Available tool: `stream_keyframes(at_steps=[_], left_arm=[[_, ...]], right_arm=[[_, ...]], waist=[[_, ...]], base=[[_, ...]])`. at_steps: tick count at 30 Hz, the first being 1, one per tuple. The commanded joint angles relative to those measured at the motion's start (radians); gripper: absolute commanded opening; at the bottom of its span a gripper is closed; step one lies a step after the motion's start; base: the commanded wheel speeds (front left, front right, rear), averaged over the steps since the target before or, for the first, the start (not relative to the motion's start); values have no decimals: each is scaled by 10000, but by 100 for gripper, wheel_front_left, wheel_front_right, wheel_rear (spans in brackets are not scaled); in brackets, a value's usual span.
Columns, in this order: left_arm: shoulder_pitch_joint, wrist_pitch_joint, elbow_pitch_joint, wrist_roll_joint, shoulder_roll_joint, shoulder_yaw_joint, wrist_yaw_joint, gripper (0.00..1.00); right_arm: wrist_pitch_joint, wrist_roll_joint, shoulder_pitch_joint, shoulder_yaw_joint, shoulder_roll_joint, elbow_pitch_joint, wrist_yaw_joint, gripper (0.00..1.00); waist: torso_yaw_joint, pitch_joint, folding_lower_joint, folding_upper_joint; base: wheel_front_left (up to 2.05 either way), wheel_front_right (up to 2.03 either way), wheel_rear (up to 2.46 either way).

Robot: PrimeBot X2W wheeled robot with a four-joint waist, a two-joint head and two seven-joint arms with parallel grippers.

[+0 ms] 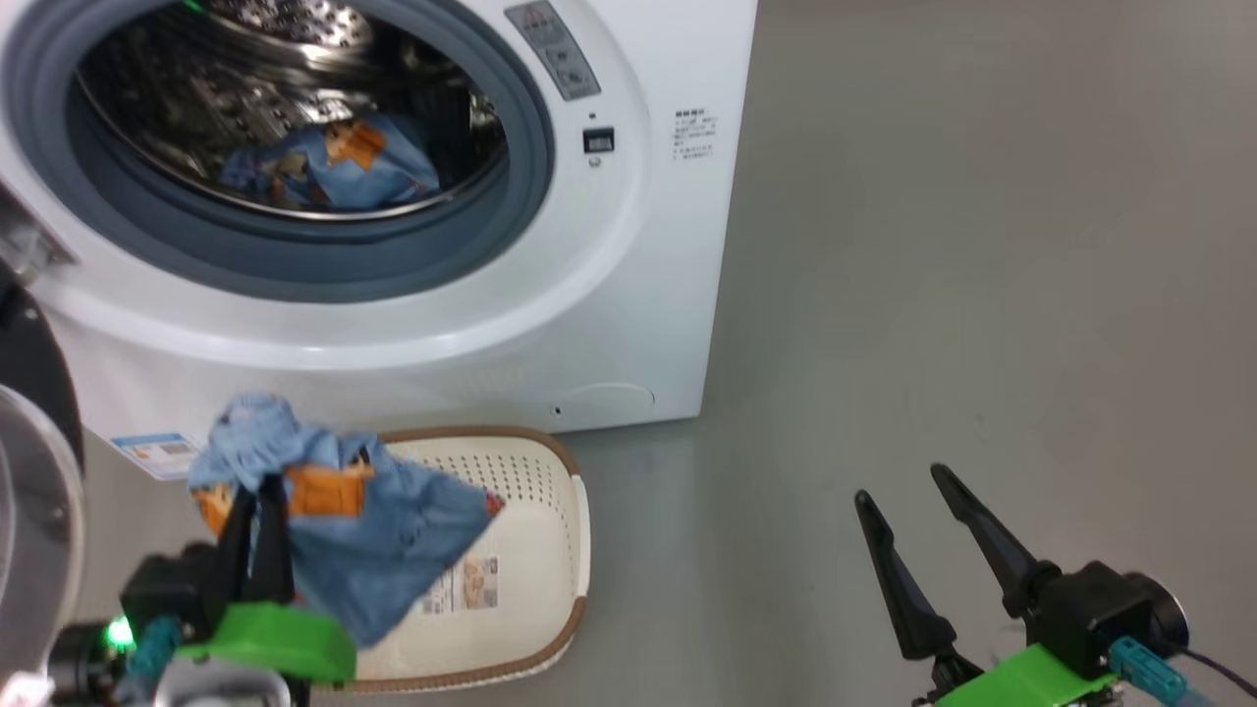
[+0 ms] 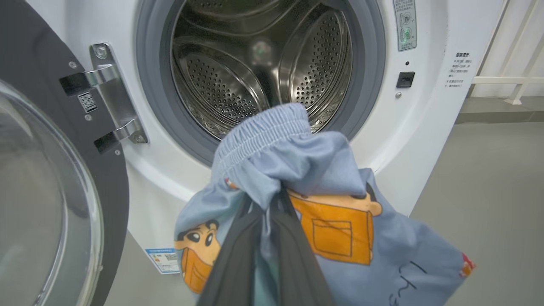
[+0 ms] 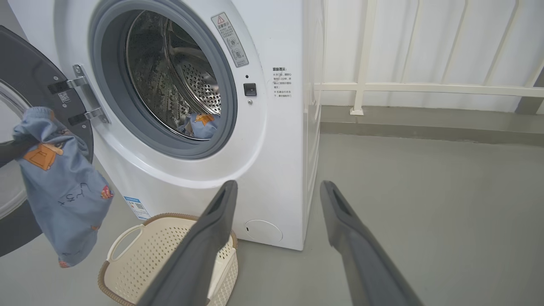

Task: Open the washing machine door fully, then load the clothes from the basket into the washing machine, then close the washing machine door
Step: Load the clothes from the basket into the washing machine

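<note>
The white washing machine (image 1: pixel 628 324) stands with its door (image 2: pixel 46 178) swung wide to the left. One light blue garment (image 1: pixel 334 162) lies inside the steel drum (image 2: pixel 255 63). My left gripper (image 1: pixel 257 496) is shut on another light blue garment (image 1: pixel 383 550) printed with an orange cartoon figure. It hangs above the cream basket (image 1: pixel 550 491) and below the drum opening. In the right wrist view this garment (image 3: pixel 63 191) dangles left of the machine, in front of the open door. My right gripper (image 1: pixel 903 486) stands open over bare floor, to the right of the basket, with nothing between its fingers.
Grey floor (image 1: pixel 982 295) stretches to the right of the machine. A white railing (image 3: pixel 425 89) runs along the wall behind it. A blue label sticker (image 1: pixel 157 452) sits low on the machine's front, and a round flap (image 3: pixel 263 230) lies near its lower right corner.
</note>
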Motion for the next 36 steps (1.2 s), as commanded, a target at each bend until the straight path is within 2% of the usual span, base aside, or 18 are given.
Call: stream_keyframes(at_steps=[1,9,17,26,36], left_arm=[[-878,-152,65,-150,163,392,-118,0],[-3433,-212,2012,-551,257,744,-566,0],[-5627,116,3525,-821,768,1092,-909,0],[-8272,1418,4995,-1147,1827,1330,-1547,0],[-10485,3144,5555,-1028,3301,1396,-1665,0]], right_arm=[[-117,69,-498,329,-100,-361,62,100],[-457,263,-1333,616,-149,-396,62,100],[-852,488,-2007,988,-159,-199,62,100],[-1396,793,-2734,1468,-134,352,62,100],[-1801,1155,-3366,2133,-74,973,62,100]], waist=[[-233,713,0,-1],[-808,2181,0,-1],[-1477,3335,0,-1],[-2266,4395,0,-1],[-3069,5258,0,-1]], base=[[0,0,0],[0,0,0],[0,0,0],[0,0,0],[0,0,0]])
